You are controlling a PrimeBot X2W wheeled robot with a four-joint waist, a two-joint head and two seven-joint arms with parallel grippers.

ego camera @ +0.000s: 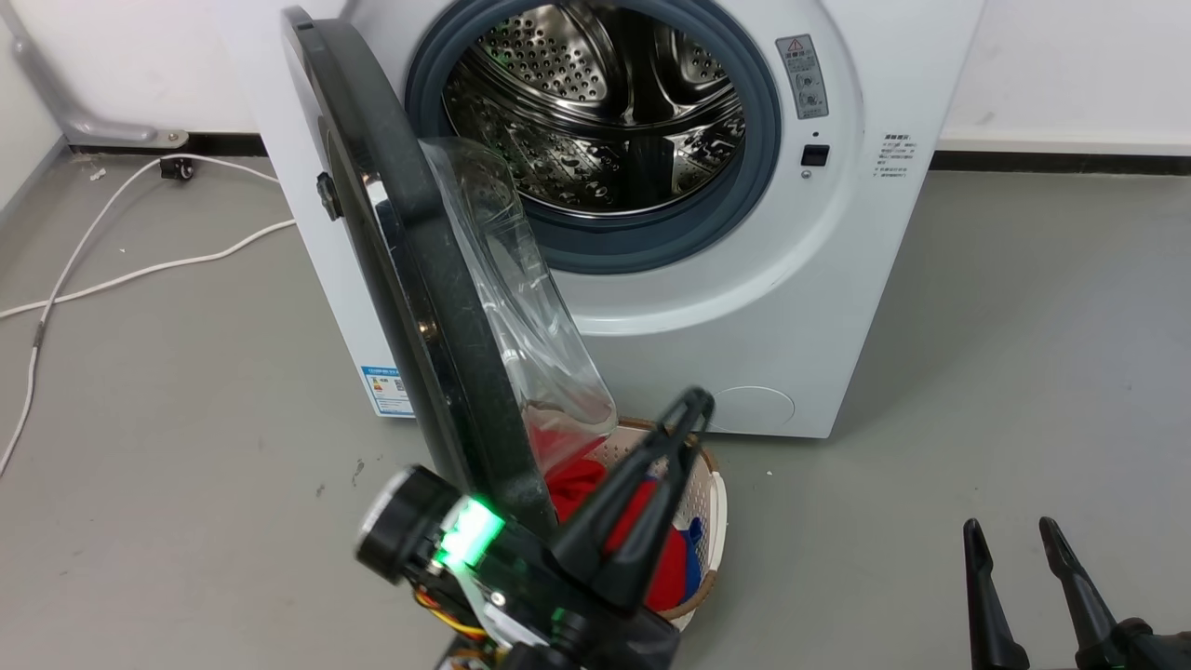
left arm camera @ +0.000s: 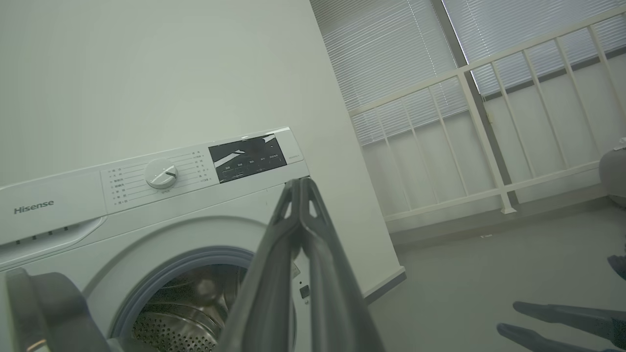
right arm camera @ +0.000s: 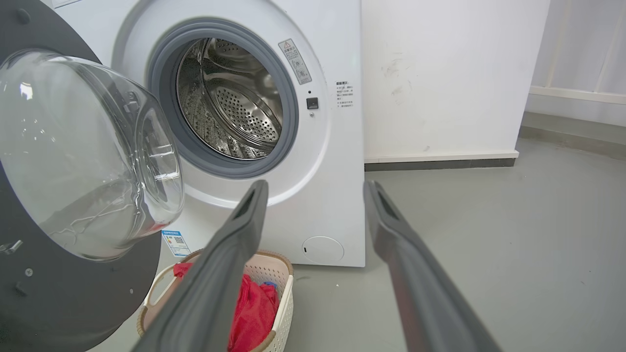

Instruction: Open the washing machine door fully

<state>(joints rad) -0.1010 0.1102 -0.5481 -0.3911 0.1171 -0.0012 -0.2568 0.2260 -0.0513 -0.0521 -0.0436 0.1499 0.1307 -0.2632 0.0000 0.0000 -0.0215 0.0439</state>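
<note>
With the washing machine door standing half-swung just left of the left pincer, whose fingers press together on nothing, pushing it wider seems the step in hand, calling for a leftward sweep against its inner face, while the right pincer hangs spread and empty.

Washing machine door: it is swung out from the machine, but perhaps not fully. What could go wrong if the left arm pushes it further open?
1. The left gripper is shut and holds nothing. Pushing the glossy washing machine door with closed fingers, it might slide off, or press on the glass bowl instead of the black rim.
2. The laundry basket stands just below that arm, so a low sweep could knock it.
</note>
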